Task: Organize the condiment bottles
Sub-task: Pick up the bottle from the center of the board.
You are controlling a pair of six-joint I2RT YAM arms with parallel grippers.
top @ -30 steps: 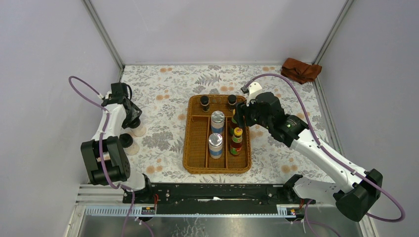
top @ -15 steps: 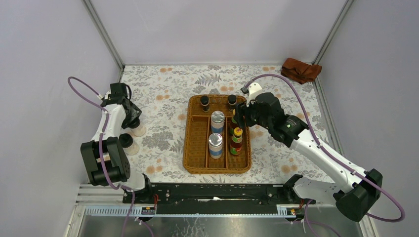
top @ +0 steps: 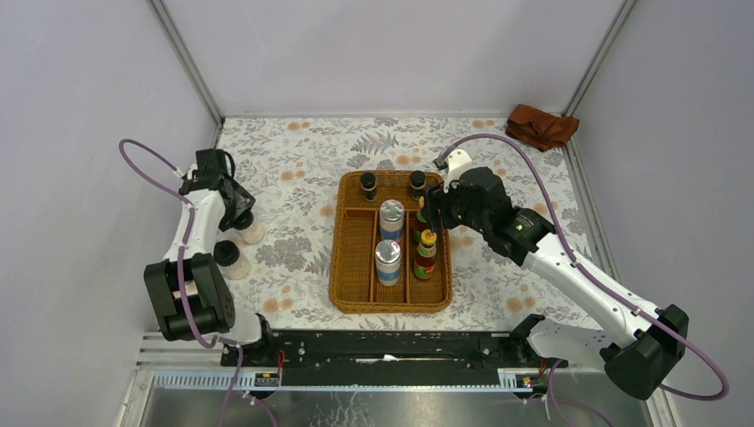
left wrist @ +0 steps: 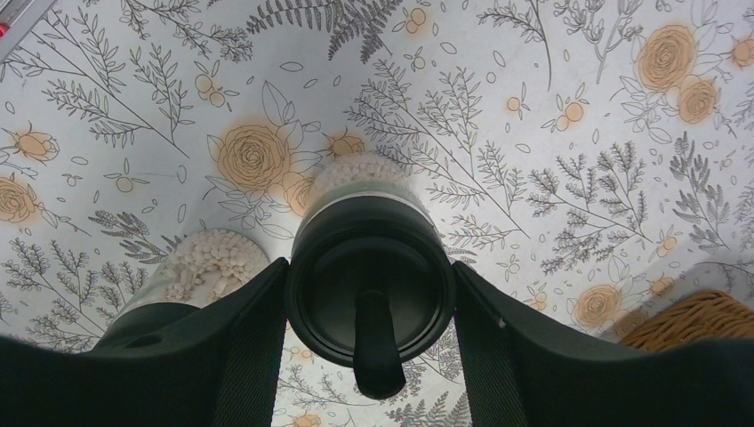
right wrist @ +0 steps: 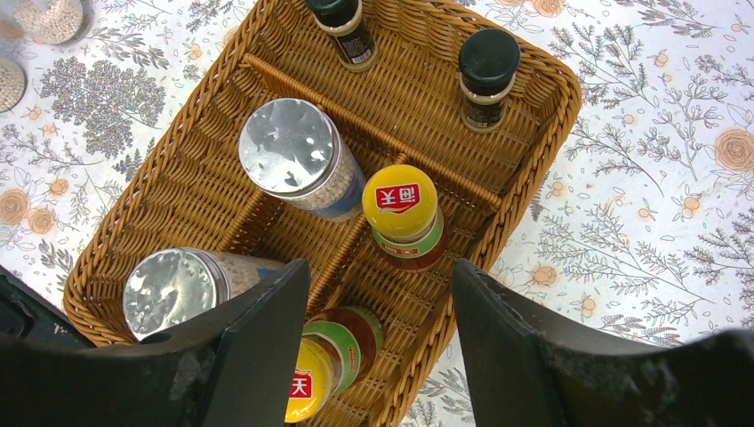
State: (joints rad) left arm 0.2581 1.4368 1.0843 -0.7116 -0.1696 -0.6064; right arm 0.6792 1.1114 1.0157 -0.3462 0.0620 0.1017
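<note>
A clear jar (left wrist: 369, 249) of tiny white balls is pinched at its black lid by the left gripper (left wrist: 366, 285), on the flowery table (left wrist: 578, 178) left of the wicker tray (right wrist: 542, 98), while the right gripper (right wrist: 381, 271) is held with jaws spread wide above two red, yellow-capped sauce bottles (right wrist: 402, 200) there.

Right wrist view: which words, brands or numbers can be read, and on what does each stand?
"天": white on a red badge, it seems, on the lower yellow cap; the badge is partly hidden.
Upper yellow cap: red badge with white Chinese characters, "海天".
Sauce bottles' green labels: too small to read.
</note>
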